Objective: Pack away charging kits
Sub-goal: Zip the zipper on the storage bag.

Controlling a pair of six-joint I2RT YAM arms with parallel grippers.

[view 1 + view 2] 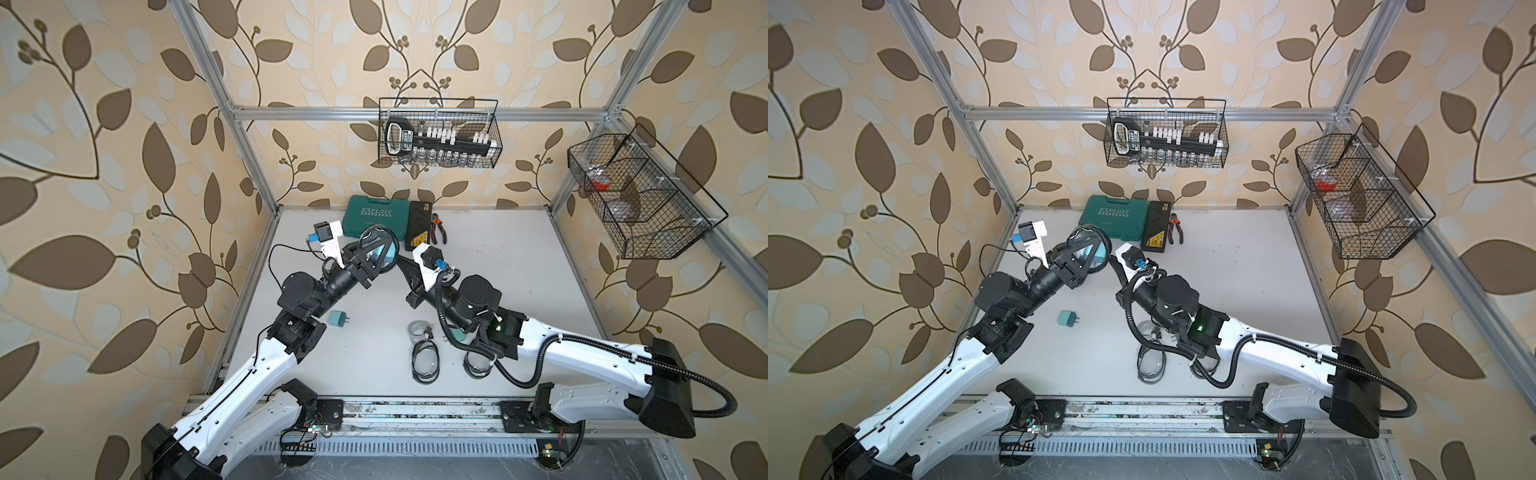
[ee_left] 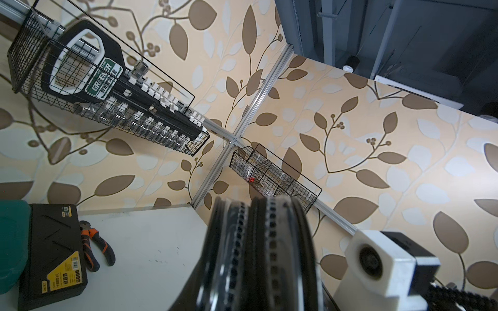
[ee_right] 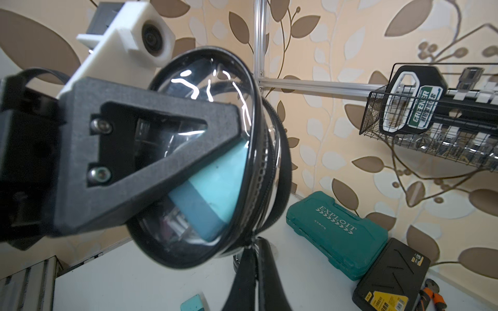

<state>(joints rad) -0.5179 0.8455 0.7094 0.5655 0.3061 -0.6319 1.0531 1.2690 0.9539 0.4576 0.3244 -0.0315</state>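
The left gripper clamps the pouch above the tabletop, with a teal adapter inside. The right gripper is fully closed at the pouch's rim.

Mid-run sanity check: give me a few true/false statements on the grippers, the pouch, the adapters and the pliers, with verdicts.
1. The left gripper holds a clear zip pouch up off the table. True.
2. A teal adapter sits inside that pouch. True.
3. No adapter is left on the table. False: a second teal adapter lies there.
4. The right gripper is wide open. False: it is shut, with its tips at the pouch's zip edge.
5. The pliers lie near the front edge of the table. False: they lie at the back, beside the black flat case.
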